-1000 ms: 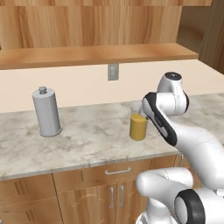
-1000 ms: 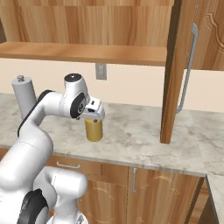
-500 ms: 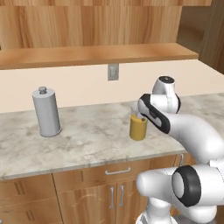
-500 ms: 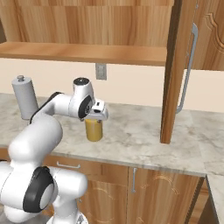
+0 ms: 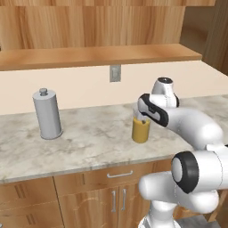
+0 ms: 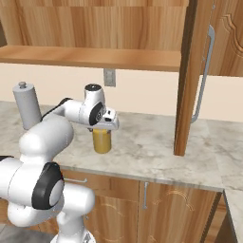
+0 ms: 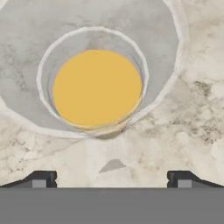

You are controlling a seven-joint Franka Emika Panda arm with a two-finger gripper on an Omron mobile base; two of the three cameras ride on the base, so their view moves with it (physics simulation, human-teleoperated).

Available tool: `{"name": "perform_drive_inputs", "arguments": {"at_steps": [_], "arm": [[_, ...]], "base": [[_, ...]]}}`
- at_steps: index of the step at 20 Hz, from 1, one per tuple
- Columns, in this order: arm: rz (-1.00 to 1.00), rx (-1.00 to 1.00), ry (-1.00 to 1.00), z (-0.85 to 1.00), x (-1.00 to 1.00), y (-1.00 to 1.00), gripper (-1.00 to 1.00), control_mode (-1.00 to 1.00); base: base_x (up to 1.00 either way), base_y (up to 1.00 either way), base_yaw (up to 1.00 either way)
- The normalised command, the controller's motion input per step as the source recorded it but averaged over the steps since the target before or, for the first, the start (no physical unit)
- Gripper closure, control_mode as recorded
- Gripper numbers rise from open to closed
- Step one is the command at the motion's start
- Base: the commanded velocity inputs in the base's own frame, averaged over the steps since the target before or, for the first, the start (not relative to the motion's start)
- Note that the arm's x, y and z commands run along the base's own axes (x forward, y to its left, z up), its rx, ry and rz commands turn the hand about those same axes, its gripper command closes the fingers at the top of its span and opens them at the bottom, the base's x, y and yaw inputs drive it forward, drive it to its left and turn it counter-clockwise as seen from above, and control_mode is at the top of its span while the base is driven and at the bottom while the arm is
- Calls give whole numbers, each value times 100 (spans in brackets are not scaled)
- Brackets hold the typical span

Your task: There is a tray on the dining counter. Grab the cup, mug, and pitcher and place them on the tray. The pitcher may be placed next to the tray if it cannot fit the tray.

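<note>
Clear glass pitcher, centre-frame, round-rimmed, holds orange-yellow liquid to well below its brim. Gripper hangs above it, fingers spread wide, holding nothing.

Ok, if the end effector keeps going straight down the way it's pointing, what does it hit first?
Most likely the pitcher: the open end effector looks straight into its mouth, so the fingers would probably straddle the rim. How far above it they sit is hard to judge.

place: kitchen | you see marbled stone counter | wooden cabinets under it | wooden shelf at 12 o'clock | wall socket
</note>
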Motion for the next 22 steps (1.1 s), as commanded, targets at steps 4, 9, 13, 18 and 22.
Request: {"name": "perform_drive_inputs", "arguments": {"at_steps": [4,9,13,18,22], "arm": [[1,1,4,-4,22,0,-100,-100],[1,0,1,-16,30,0,-100,-100],[1,0,2,-17,19,0,-100,-100],[2,0,8,-17,4,0,-100,-100],[1,0,13,-23,0,0,-100,-100]], "base": [[0,0,0],[0,0,0],[0,0,0],[0,0,0],[0,0,0]]}}
